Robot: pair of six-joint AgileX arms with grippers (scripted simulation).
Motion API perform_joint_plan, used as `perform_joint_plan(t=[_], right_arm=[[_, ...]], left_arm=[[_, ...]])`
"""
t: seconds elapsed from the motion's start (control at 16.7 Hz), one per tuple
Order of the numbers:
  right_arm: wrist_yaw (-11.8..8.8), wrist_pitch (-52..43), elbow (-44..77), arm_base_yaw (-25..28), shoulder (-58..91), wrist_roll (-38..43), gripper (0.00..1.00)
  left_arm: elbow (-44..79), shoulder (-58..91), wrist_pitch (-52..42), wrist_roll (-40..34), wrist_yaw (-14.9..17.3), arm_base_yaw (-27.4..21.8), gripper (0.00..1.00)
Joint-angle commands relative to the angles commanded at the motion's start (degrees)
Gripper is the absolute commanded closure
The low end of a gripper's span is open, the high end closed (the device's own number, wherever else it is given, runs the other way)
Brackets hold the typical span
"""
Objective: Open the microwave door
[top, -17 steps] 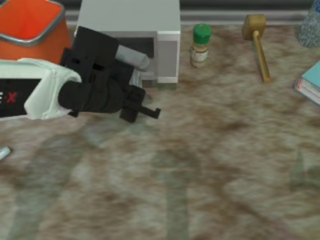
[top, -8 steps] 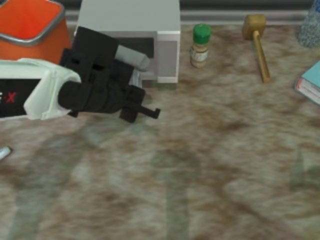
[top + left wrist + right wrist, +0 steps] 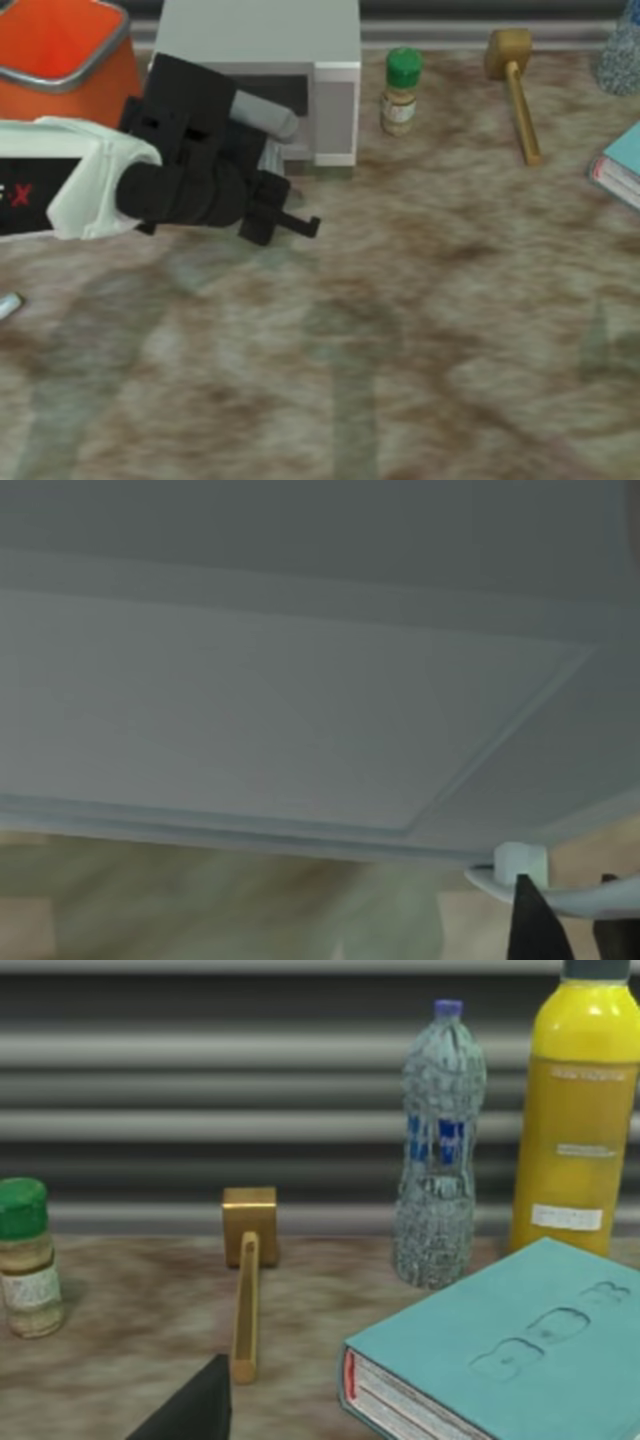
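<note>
Beside the orange bin (image 3: 62,60), the white-grey microwave (image 3: 262,62) stands behind my left tool.

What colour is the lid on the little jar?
Green: the jar's lid shows best in the top view.

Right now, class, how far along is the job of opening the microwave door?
Done so far: the microwave door already stands ajar from the microwave, its dark cavity showing. In hand: the left gripper sits at the door's bar handle. Left: swinging the door wide open. The right arm is out of the top view.
</note>
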Motion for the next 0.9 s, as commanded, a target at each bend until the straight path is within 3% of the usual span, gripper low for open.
perform_joint_plan(t=[0.9], right_arm=[[0.00,0.00,0.00,0.00,0.00,0.00,0.00]], left_arm=[[-1.29,-1.08,-0.07,2.88,2.46,1.22,1.00]])
